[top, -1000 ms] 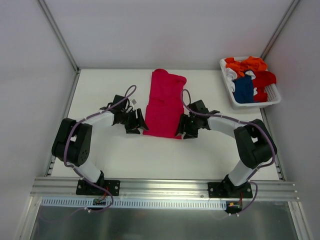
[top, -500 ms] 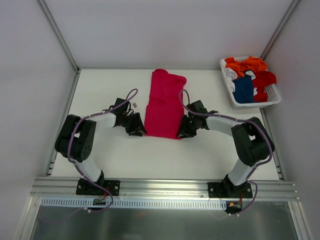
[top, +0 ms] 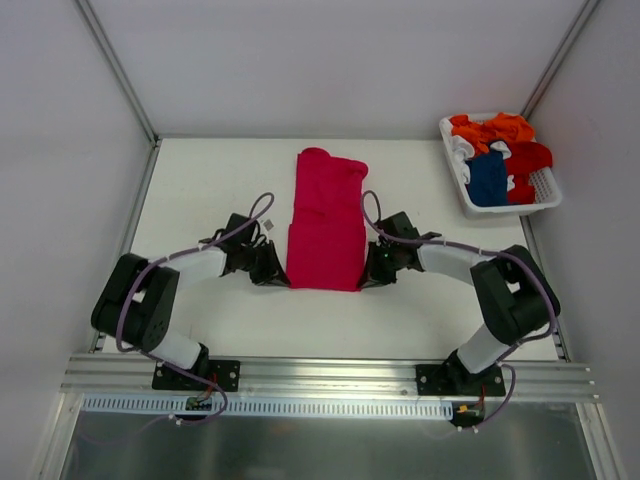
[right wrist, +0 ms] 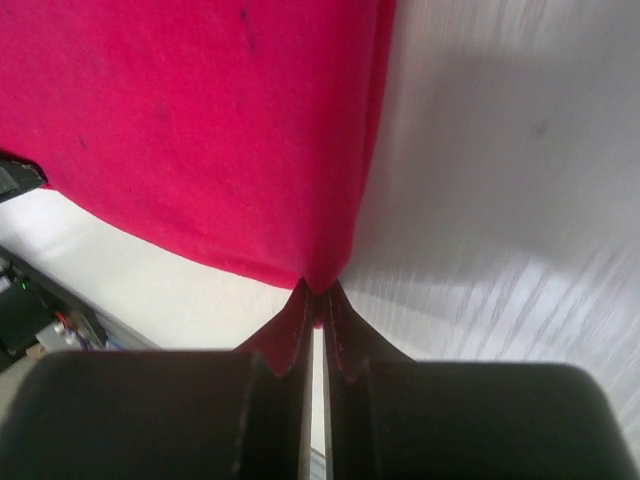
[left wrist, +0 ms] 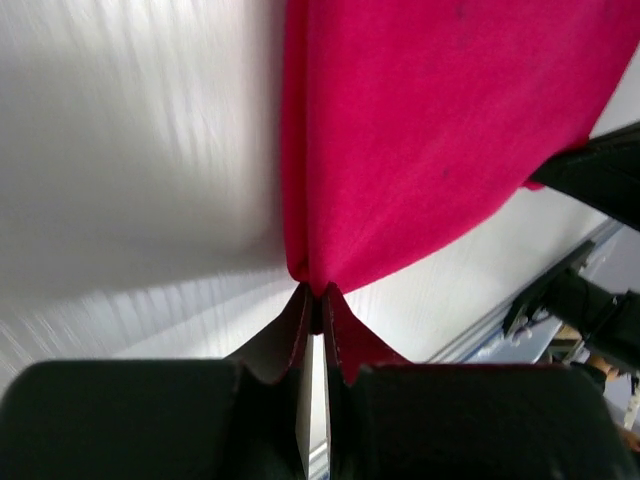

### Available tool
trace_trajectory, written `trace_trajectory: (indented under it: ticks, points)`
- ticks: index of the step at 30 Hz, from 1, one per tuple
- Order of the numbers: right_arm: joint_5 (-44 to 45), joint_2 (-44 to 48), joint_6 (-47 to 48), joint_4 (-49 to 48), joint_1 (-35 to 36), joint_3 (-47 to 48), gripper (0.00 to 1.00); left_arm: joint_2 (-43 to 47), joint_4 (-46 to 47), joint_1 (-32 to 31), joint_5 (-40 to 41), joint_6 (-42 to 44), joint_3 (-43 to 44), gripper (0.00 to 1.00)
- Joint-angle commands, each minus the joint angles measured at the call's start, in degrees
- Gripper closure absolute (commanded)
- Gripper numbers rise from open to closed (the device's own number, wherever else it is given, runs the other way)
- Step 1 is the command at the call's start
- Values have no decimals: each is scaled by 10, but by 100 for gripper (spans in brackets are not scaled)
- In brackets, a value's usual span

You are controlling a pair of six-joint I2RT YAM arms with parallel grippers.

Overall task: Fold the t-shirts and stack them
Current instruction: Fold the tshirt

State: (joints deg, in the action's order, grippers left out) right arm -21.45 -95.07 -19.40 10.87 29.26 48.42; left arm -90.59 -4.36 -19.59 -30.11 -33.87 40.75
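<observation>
The crimson-pink t-shirt (top: 325, 220) lies as a long folded strip in the middle of the white table. My left gripper (top: 279, 276) is shut on the shirt's near left corner (left wrist: 312, 283), its jaws pinched together on the cloth. My right gripper (top: 367, 279) is shut on the near right corner (right wrist: 318, 285) in the same way. In both wrist views the cloth (left wrist: 440, 130) (right wrist: 200, 130) spreads away from the pinched tips. Orange, red and dark blue t-shirts (top: 495, 155) lie heaped in the basket.
A white slatted basket (top: 545, 195) stands at the back right of the table (top: 200, 180). Metal frame posts rise at the back corners, with white walls on both sides. An aluminium rail (top: 330, 375) runs along the near edge by the arm bases.
Both grippers have closed in from either side and shut on the shirt's near corners. The shirt's near hem has shifted toward me and straightened.
</observation>
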Motion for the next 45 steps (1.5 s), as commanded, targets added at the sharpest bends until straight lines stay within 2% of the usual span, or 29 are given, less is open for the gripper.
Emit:
trace_trajectory:
  ticks: [1, 7, 11, 13, 18, 21, 25, 33, 45]
  points:
    - [-14, 74, 4, 31, 8, -42, 99, 102, -10, -37, 23, -38, -63, 100]
    - [-26, 195, -24, 84, 14, -106, 100, 184, -43, -106, 58, -115, -106, 100]
    - [-17, 283, -37, 126, 16, -108, 100, 295, -102, -111, 99, -146, -108, 100]
    - [-13, 291, -34, 132, 16, -95, 100, 313, -130, -111, 107, -142, -83, 100]
    - [-21, 256, -18, 137, 3, -34, 100, 277, -144, -104, 109, -108, -17, 100]
    - [-25, 224, 6, 139, -23, 18, 100, 241, -144, -67, 100, -72, 46, 100]
    - [-40, 154, 47, 152, -47, 108, 100, 179, -151, -19, 84, -26, 136, 100]
    - [-61, 8, 100, 161, -85, 298, 100, 55, -153, 3, 79, 6, 300, 100]
    - [-91, -148, 117, 185, -141, 482, 99, -94, -152, 29, 57, 9, 428, 100]
